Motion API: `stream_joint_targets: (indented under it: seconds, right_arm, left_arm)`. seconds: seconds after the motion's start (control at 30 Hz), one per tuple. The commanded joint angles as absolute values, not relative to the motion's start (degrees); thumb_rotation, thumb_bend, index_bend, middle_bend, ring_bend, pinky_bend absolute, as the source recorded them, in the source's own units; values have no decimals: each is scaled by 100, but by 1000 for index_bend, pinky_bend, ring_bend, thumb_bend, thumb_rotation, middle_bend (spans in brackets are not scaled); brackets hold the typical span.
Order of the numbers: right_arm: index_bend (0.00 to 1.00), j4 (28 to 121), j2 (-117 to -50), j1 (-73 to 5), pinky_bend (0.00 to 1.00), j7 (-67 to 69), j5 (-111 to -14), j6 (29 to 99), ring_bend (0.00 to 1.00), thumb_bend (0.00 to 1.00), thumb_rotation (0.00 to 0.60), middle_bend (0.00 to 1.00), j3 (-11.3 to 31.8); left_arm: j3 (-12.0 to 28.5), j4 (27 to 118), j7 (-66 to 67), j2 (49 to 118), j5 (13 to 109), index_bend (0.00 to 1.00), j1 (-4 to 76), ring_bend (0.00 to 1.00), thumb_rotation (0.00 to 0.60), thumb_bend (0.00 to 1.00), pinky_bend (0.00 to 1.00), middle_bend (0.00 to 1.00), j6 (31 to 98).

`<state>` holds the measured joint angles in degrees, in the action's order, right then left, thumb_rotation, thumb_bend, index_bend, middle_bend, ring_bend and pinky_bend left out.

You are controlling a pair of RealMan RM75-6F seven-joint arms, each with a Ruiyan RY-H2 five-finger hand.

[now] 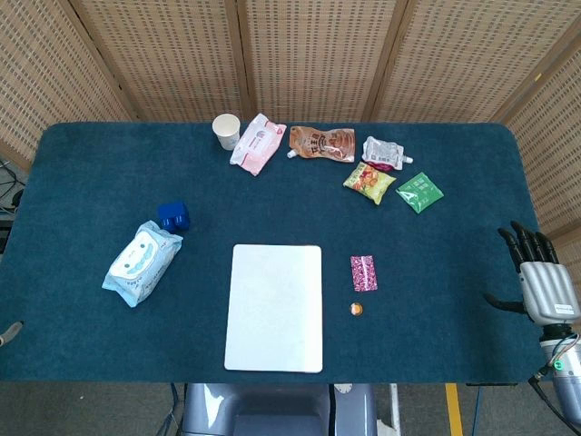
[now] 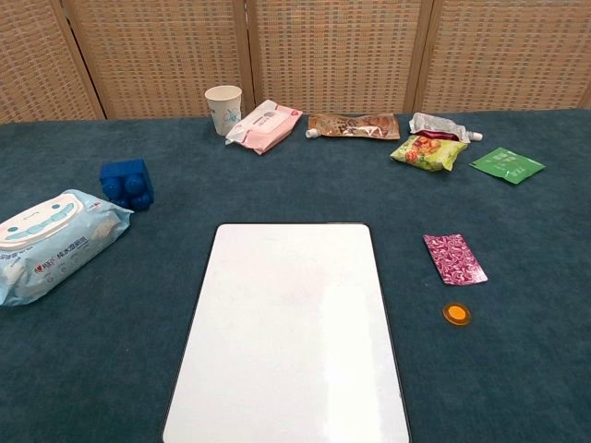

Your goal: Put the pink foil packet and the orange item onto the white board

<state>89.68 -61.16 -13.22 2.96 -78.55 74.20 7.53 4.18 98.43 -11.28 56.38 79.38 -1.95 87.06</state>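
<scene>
The pink foil packet (image 1: 363,272) (image 2: 453,257) lies flat on the blue cloth, just right of the white board (image 1: 274,307) (image 2: 290,332). A small round orange item (image 1: 357,309) (image 2: 455,314) sits on the cloth a little nearer than the packet, also right of the board. Nothing rests on the board. My right hand (image 1: 537,272) hovers at the table's right edge, far from both items, fingers spread and holding nothing. Only in the head view does it show. At the far left edge just a tip of my left arm (image 1: 9,332) shows; the hand itself is hidden.
A wet-wipes pack (image 1: 142,262) (image 2: 51,241) and a blue block (image 1: 173,215) (image 2: 126,183) lie left of the board. Along the back stand a paper cup (image 1: 226,131) (image 2: 223,108), a pink wipes pack (image 1: 258,143), a brown pouch (image 1: 322,143), snack bags (image 1: 369,181) and a green sachet (image 1: 419,192).
</scene>
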Motion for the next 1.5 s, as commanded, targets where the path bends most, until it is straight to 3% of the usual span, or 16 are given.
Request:
stream_joint_targets:
  seconds: [0.03,0.3,0.57,0.87,1.1,1.5]
  right_arm:
    - [0,8961,-6128,-1325,0,299,-7858,7420,0,0,600,0,752]
    - [0,8978,-6133,-1432,0,609,-7982,7165,0,0,600,0,681]
    - [0,8924,-6252,-2277,0,1155,-8528,5983,0,0,600,0,595]
    - [53,8917,-6905,-3212,0,74,-7861,4841,0,0,600,0,896]
    - [221,8699,-7565,-3533,0,-1010,-7131,4713,0,0,600,0,960]
    - [232,8267,-8365,-3855,0,-2214,-5974,4628,0,0,600,0,851]
  left_arm:
    - [421,9847,-1130,5635,7941,0,-198,0,589,0,0,0,8716]
    - [428,9857,-1153,5623,7931,0,-201,0,586,0,0,0,8719]
    - [480,9812,-1182,5619,7806,0,-194,0,588,0,0,0,8689]
    - [511,9733,-1095,5680,7646,0,-132,0,587,0,0,0,8534]
    - [512,9708,-1090,5700,7619,0,-119,0,588,0,0,0,8490]
    - [521,9690,-1147,5686,7610,0,-122,0,588,0,0,0,8476]
